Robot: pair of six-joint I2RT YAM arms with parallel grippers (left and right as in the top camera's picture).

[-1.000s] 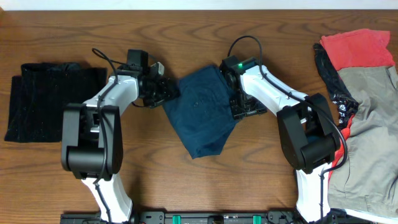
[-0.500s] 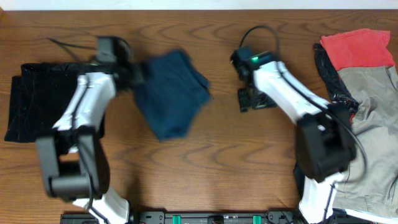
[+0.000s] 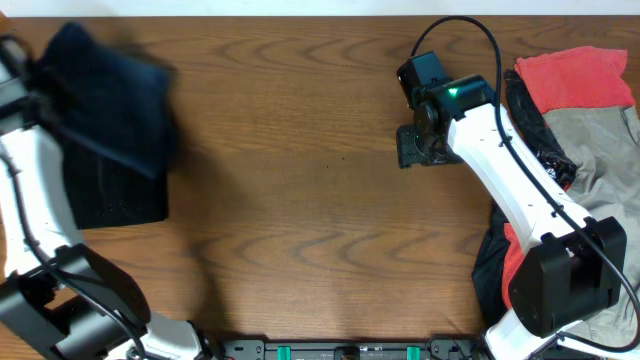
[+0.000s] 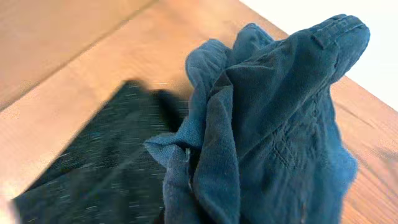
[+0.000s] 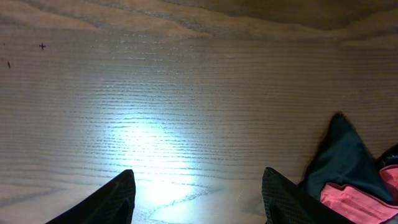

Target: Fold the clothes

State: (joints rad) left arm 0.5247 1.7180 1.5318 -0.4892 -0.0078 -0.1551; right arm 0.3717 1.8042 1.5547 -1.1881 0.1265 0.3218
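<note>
FOLDING TABLE, LEFT EDGE: My left arm (image 3: pixel 28 190) reaches to the far-left side of the wooden table (image 3: pixel 300 200), where the dark blue garment (image 4: pixel 273 118) hangs bunched from my left gripper. The fingers are buried in the cloth, but the jaws are clamped on it. Seen from the left wrist, the garment is a crumpled bundle of deep folds. A stitched seam and a hemmed edge show near the top, and nothing about it is flat or squared. From overhead it reads as a blurred dark blue shape over the upper part of the black folded cloth (image 3: pixel 115 195), which lies flat on the table.

My right gripper (image 5: pixel 199 199) hovers over bare wood right of centre. Its jaws are apart and hold nothing, and a bright patch of light falls on the grain ahead of the two fingertips (image 5: pixel 121 196). To its right lies the unfolded pile: a red garment (image 3: pixel 580 72) at the back, a grey garment (image 3: pixel 600 190) nearer me, and dark fabric (image 3: pixel 520 100) along their left side.
</note>
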